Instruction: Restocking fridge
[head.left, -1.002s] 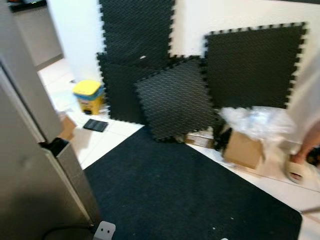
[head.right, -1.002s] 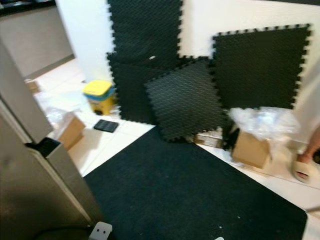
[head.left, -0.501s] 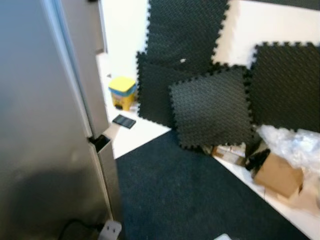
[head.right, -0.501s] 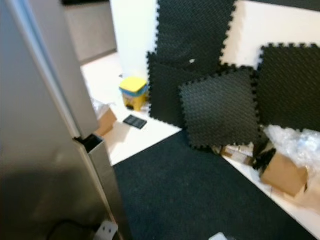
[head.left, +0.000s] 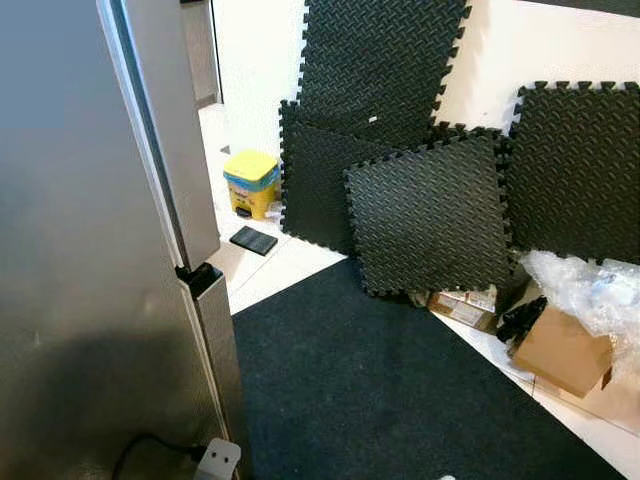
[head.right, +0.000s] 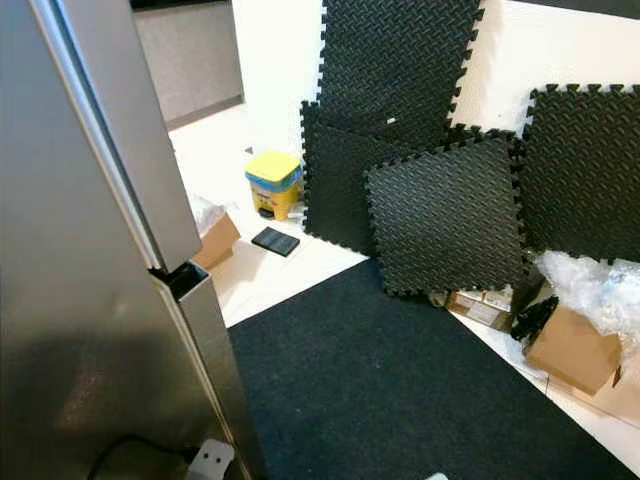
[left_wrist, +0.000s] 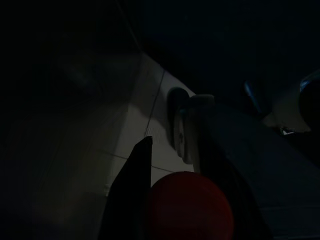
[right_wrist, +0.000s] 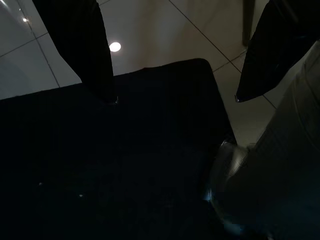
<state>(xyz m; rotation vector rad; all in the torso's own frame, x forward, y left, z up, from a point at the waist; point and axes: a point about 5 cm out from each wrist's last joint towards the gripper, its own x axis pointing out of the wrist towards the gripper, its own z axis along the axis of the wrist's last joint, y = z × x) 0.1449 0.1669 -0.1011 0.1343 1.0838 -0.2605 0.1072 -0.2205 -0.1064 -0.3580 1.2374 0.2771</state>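
one red round item (left_wrist: 190, 205) gripped in left gripper (left_wrist: 172, 200), right gripper (right_wrist: 170, 55) open, empty. fridge (head.left: 90, 250) close at left; restocking looks barely begun.

On your left stands the tall steel fridge (head.left: 80, 250), with the dark floor carpet (head.left: 380, 400) spread to its right. Behind the carpet, black foam puzzle mats (head.left: 430, 210) lean against the white wall (head.left: 255, 70). Left of the mats, on the tiled floor, you find the small yellow-lidded tub (head.left: 250, 182), and a flat black object (head.left: 253, 240) lies just before it. On the right, below the mats, sits a brown cardboard box (head.left: 562, 350) beside crumpled clear plastic wrap (head.left: 590, 290)
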